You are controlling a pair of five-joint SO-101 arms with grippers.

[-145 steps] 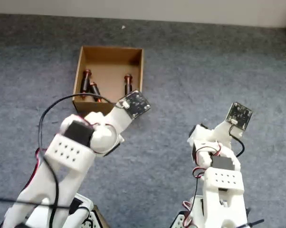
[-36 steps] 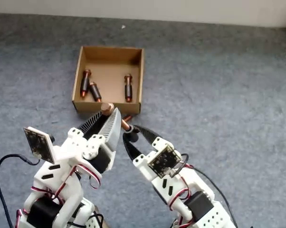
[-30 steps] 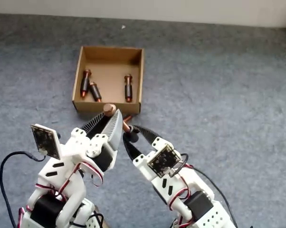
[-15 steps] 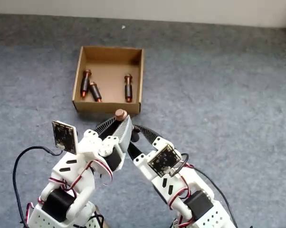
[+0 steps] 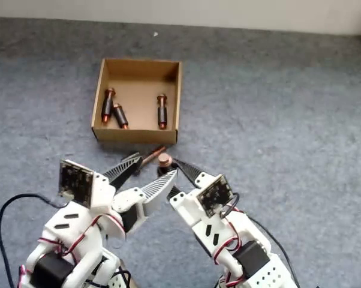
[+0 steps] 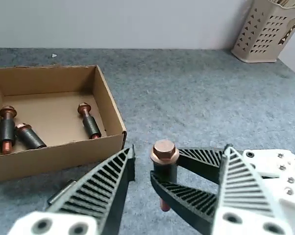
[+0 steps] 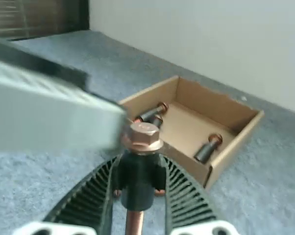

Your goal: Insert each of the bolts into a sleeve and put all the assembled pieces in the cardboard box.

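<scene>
Right hand (image 7: 137,169) clamps a black sleeve (image 7: 137,185) with a copper bolt (image 7: 141,136) standing upright in it, just in front of the cardboard box (image 5: 101,84). Left hand (image 6: 179,152) hangs alongside, spread wide around that piece. Three assembled pieces (image 5: 162,111) lie in the box on the grey carpeted tabletop (image 5: 276,108). A beige lattice basket (image 6: 267,29) stands well apart.
</scene>
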